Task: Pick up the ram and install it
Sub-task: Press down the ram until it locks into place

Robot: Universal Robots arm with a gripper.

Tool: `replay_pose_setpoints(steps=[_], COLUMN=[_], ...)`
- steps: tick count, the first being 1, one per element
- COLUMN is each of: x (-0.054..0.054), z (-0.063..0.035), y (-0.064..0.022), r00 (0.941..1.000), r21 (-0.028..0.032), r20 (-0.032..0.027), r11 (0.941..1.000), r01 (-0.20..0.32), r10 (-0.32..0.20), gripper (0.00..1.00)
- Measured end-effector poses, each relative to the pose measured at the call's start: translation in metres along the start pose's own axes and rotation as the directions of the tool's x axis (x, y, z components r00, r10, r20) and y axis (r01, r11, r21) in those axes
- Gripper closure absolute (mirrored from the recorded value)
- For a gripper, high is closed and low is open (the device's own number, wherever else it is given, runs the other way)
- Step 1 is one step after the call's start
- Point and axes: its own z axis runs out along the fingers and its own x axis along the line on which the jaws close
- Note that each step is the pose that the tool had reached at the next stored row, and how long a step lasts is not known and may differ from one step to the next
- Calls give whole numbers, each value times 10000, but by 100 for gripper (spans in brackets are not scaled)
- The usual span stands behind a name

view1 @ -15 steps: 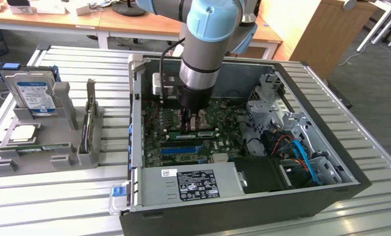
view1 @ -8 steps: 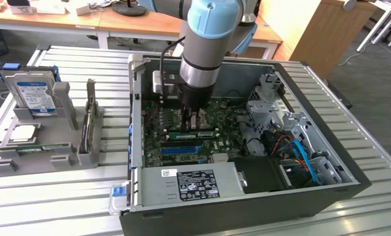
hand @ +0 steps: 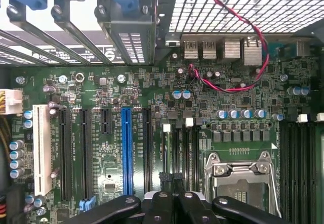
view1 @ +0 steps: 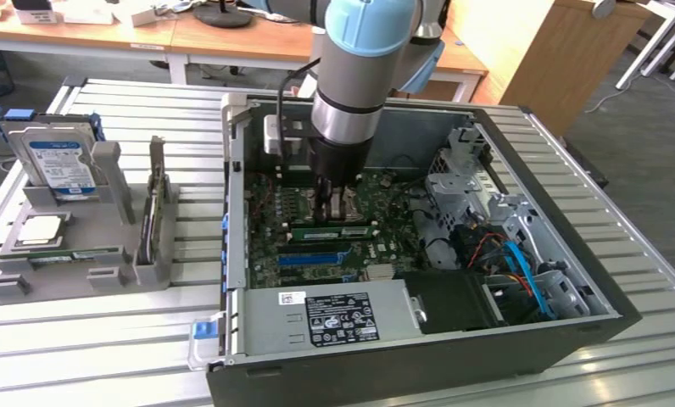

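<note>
Reaching deep into the open computer case, the gripper stands nearly upright over the motherboard, close to the board's surface. In the wrist view the gripper has its dark fingers drawn together, and nothing can be seen between them.

The ram shows in the exterior view as a thin green strip lying along the board, just beside the gripper on the side nearer the camera, between the processor socket and the blue expansion slot. By that position the pickup and the carry look done. The stick appears to sit in a memory slot, but I cannot tell whether it is pressed fully home and latched.

The wrist view gives the board from above: the black memory slots with white latches run straight out from the fingertips, the blue expansion slot to one side, the empty processor socket to the other.

The exterior view adds the grey parts tray well apart on its left, with the hard drive standing in it and the square processor lying flat.
</note>
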Motion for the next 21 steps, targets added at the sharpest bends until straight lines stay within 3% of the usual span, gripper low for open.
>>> replay_pose_setpoints(steps=[15, 21], x=[-6, -6], z=[-136, -140], y=[1, 1], r00=[10000, 10000], r21=[1, 0], r20=[-4, -3], r11=[10000, 10000], r01=[0, 0], r10=[0, 0], gripper=[89, 89])
